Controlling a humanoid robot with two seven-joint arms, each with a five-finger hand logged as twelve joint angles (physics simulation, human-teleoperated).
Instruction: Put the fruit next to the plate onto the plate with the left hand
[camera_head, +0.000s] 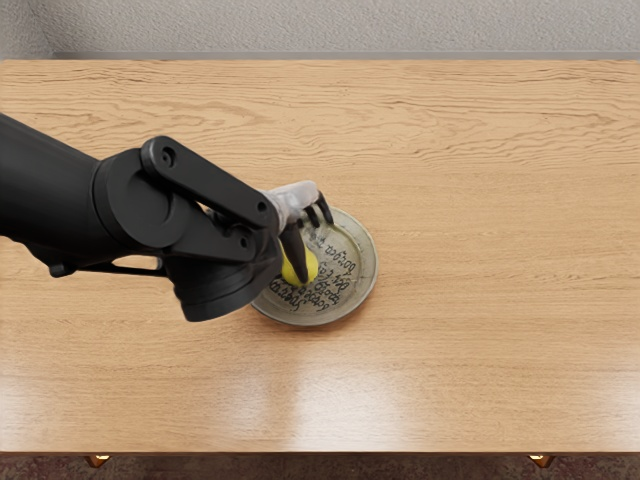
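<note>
A round grey plate (352, 262) with dark writing on it lies near the middle of the wooden table. A small yellow fruit (310, 268) sits over the plate's left part, half hidden by my left hand (300, 232). The black left arm comes in from the picture's left edge and covers the plate's left rim. My dark fingers (294, 252) curl down around the fruit and touch it. Whether the fruit rests on the plate or hangs just above it, I cannot tell. The right arm does not show.
The wooden table (480, 150) stretches wide on all sides of the plate. Its far edge meets a grey wall, and its near edge runs along the bottom of the picture.
</note>
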